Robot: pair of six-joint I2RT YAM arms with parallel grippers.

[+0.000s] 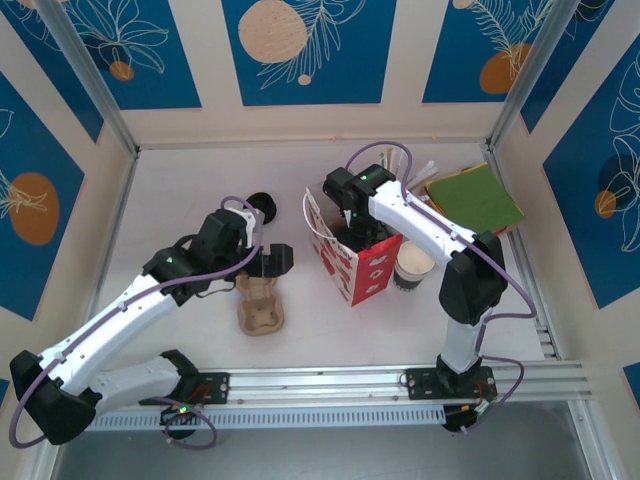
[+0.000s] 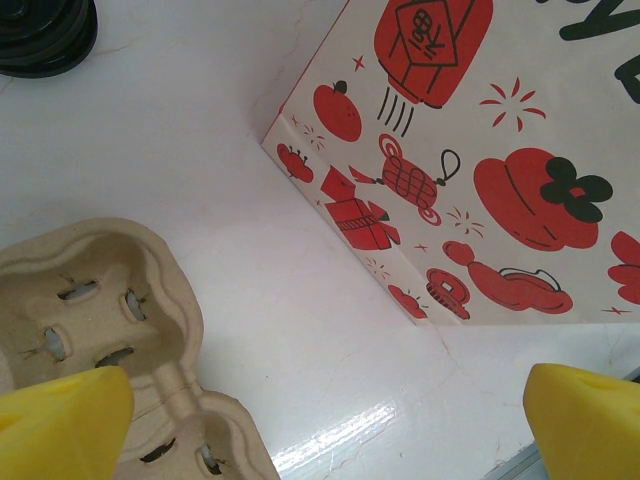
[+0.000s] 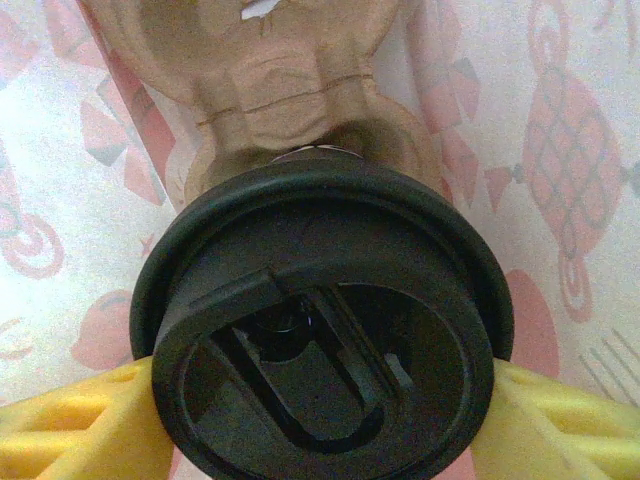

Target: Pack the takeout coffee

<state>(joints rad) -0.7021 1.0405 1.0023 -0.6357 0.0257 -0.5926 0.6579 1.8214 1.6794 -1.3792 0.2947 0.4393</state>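
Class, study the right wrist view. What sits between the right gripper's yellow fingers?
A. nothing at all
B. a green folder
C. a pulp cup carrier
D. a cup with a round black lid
D: the right gripper has a yellow finger against each side of the takeout coffee, whose round black lid faces the camera.

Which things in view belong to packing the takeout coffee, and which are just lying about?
In the job: takeout coffee, gripped by the right hand; printed paper bag; pulp carrier inside the bag.
Lying about: spare pulp carrier; black lids; lidless cup; green paper stack.
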